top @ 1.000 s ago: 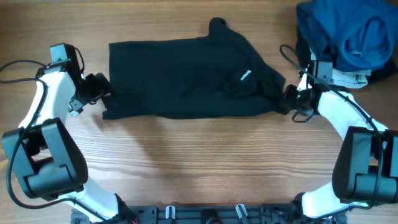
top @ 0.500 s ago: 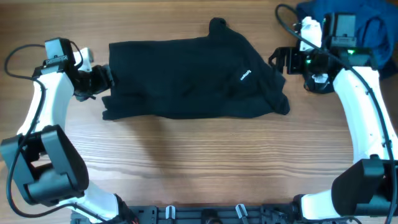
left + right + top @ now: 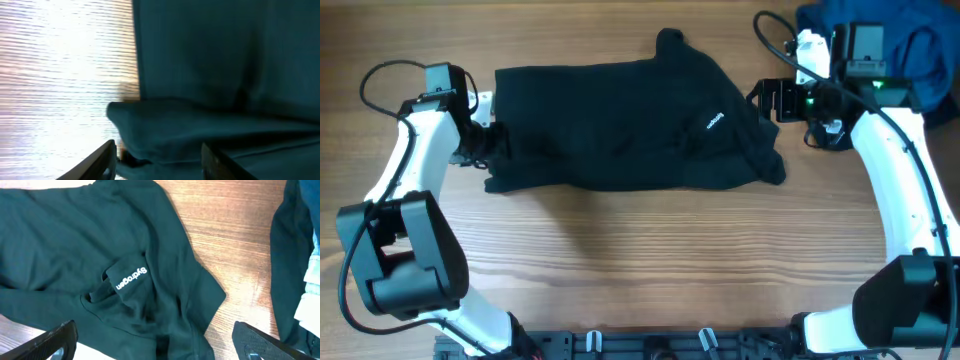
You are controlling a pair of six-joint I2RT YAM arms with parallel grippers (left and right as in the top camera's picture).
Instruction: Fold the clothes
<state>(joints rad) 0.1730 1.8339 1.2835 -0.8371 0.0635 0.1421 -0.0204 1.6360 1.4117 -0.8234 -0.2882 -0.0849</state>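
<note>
Left gripper (image 3: pixel 159 154), jaws parted astride the black garment (image 3: pixel 620 130) at its left edge: pinch its whole fold before you lift.

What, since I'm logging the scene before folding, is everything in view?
black garments: two, one with a small white logo, spread wrinkled across mid-table, the other under the blue garment
blue garment: one, bright blue, bunched at the far right corner
pale cloth: one, whitish, beside the blue garment, mostly hidden
table: one, light wood, under everything
left gripper: one, black, open, at the spread black garment's left edge
right gripper: one, black, open, by the spread black garment's right side
</note>
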